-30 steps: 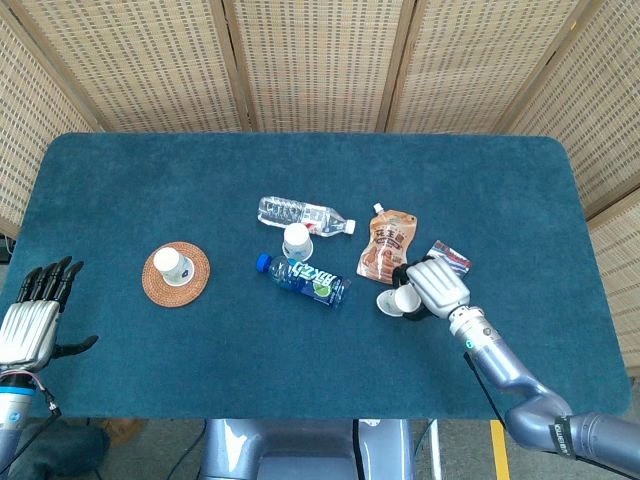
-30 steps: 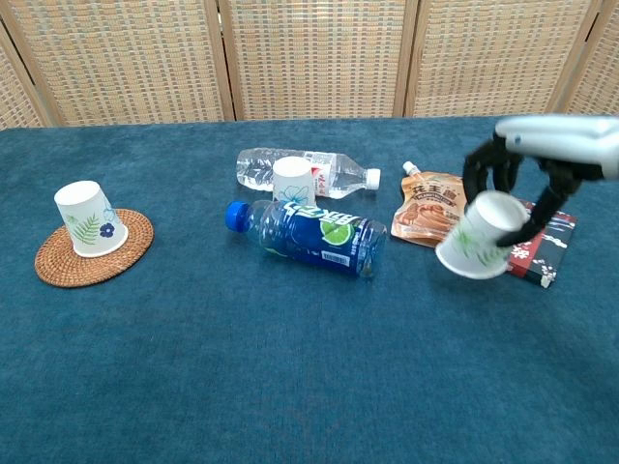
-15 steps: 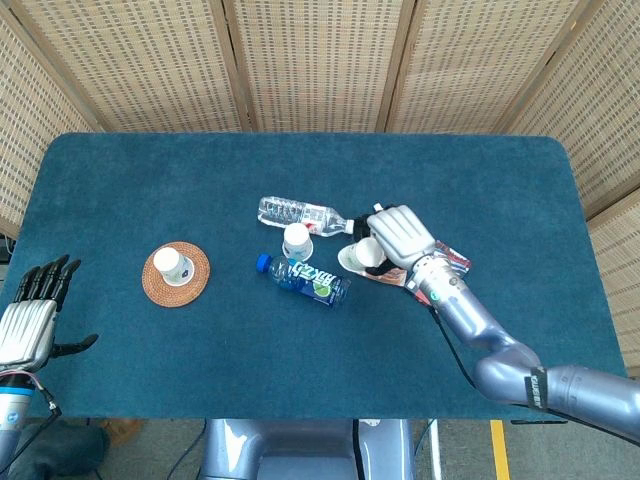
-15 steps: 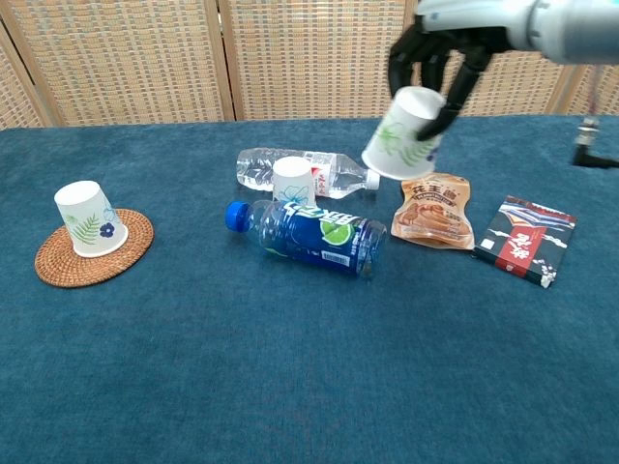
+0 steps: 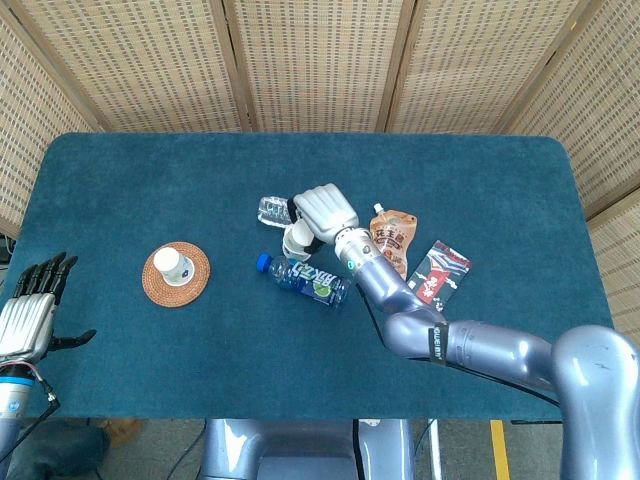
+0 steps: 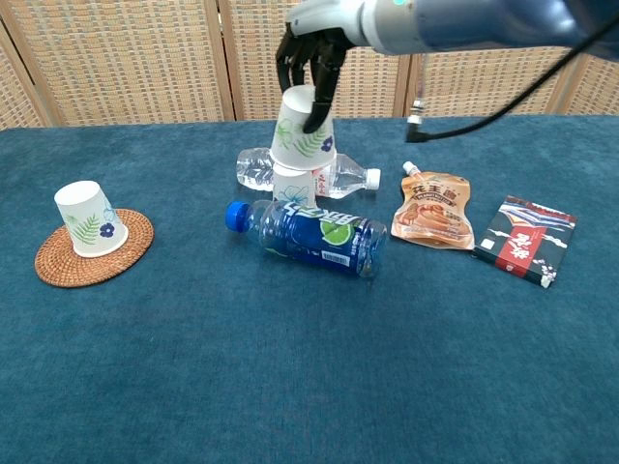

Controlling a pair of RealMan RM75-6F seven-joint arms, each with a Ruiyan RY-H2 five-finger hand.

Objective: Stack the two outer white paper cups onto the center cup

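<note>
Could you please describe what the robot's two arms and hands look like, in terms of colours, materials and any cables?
The right robot hand has a pale silver, ribbed back and black fingers. Its arm is glossy blue-grey metal in rounded segments, with a black band, a small green-lit ring near the wrist and a thin black cable alongside. The left robot hand matches: silver back, black fingers, with thin cables at its wrist.

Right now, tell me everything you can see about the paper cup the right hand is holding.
The held cup is white paper with a green leaf print, upside down and tilted a little. The right hand grips it from above, dark fingers down its sides. It sits over the center cup, whose lower part shows beneath it, between two lying bottles. It is not yet fully seated.
</note>
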